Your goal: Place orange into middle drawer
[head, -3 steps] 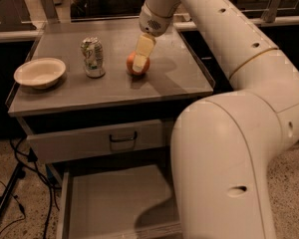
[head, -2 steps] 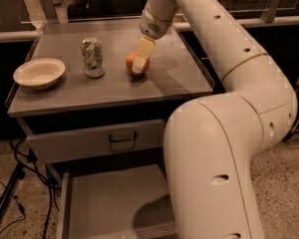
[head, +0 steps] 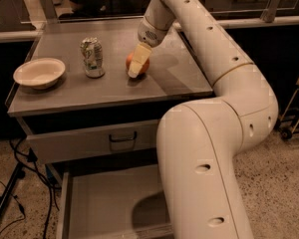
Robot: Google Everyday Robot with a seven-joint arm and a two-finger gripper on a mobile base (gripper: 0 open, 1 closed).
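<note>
The orange (head: 146,65) sits on the grey cabinet top (head: 179,78), right of the drinks can. My gripper (head: 138,63) reaches down from the upper right and is right at the orange, its cream tip covering the middle of the fruit. The orange rests on the surface. The middle drawer (head: 104,203) is pulled open at the bottom of the view, its grey floor bare, partly hidden by my arm's large white link.
A silver and green drinks can (head: 92,57) stands left of the orange. A cream shallow bowl (head: 39,72) is at the far left. A shut drawer front with a dark loop handle (head: 122,138) is above the open drawer. Cables (head: 12,188) lie on the floor at left.
The gripper has stayed at the orange. The arm's lower links have swung left and now cover more of the open drawer's right side.
</note>
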